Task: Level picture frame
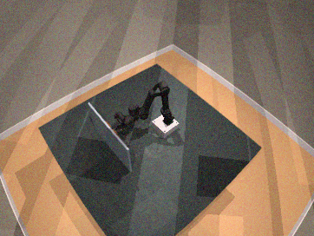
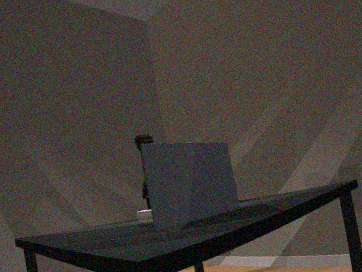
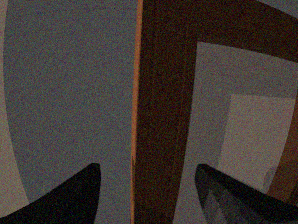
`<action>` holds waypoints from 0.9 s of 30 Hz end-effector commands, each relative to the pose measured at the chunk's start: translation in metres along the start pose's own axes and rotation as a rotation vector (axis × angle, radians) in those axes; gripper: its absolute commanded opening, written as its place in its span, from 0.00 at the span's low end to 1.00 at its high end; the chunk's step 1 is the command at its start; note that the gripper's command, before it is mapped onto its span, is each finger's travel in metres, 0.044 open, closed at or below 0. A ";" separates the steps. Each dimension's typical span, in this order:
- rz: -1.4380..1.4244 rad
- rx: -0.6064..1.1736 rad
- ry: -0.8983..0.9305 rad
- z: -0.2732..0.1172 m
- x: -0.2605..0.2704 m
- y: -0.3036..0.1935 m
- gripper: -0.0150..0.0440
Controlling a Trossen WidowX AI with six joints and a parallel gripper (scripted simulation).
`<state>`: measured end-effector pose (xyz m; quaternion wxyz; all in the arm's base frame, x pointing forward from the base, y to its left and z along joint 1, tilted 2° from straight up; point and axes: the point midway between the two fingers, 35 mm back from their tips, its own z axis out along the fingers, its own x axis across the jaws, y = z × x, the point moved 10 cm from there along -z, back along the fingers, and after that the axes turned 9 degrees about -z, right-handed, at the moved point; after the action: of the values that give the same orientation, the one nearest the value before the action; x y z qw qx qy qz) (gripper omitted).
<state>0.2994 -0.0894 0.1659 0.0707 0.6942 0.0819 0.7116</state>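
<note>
Fingers stand parted, gripping nothing, astride the picture frame's (image 3: 161,107) side bar in the wrist view; the frame spans twelve to three o'clock, before the upright panel (image 1: 109,130) (image 2: 192,185) (image 3: 70,90) on the counter (image 1: 158,195) (image 2: 90,245).

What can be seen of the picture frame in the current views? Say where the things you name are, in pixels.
The picture frame (image 3: 162,100) shows only in part, in the wrist view. It is brown, wood-like and in deep shadow, with a lighter orange edge along one side. A side bar and part of an adjoining bar meet at a corner around a grey border and a paler inner panel. The side bar runs between the open gripper's (image 3: 148,167) fingers, with a gap on either side, so neither visibly touches it. Whether it hangs level cannot be told.
</note>
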 end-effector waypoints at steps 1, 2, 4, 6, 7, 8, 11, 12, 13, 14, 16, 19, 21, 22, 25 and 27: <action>0.023 0.000 0.000 -0.010 0.000 0.002 0.69; 0.044 0.000 -0.001 -0.022 0.001 0.003 0.69; 0.097 -0.002 -0.002 -0.051 0.000 0.004 0.69; 0.149 -0.003 -0.004 -0.080 -0.002 0.002 0.69; 0.170 -0.004 -0.004 -0.091 -0.004 0.000 0.69; 0.183 -0.004 -0.005 -0.098 -0.005 -0.001 0.69; 0.188 -0.004 -0.005 -0.100 -0.005 -0.002 0.69; 0.188 -0.004 -0.005 -0.100 -0.005 -0.002 0.69; 0.166 -0.011 -0.007 -0.092 -0.004 0.002 0.69; 0.172 -0.011 -0.007 -0.095 -0.002 0.004 0.69; 0.192 -0.010 -0.008 -0.107 0.003 0.013 0.69; 0.227 -0.009 -0.008 -0.129 0.011 0.023 0.69; 0.250 -0.008 -0.009 -0.143 0.016 0.027 0.69; 0.262 -0.007 -0.009 -0.151 0.019 0.028 0.69; 0.297 -0.005 -0.011 -0.172 0.025 0.029 0.69; 0.318 -0.005 -0.012 -0.184 0.028 0.028 0.69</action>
<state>0.1358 -0.1176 0.1935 -0.0221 0.7008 -0.0172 0.7128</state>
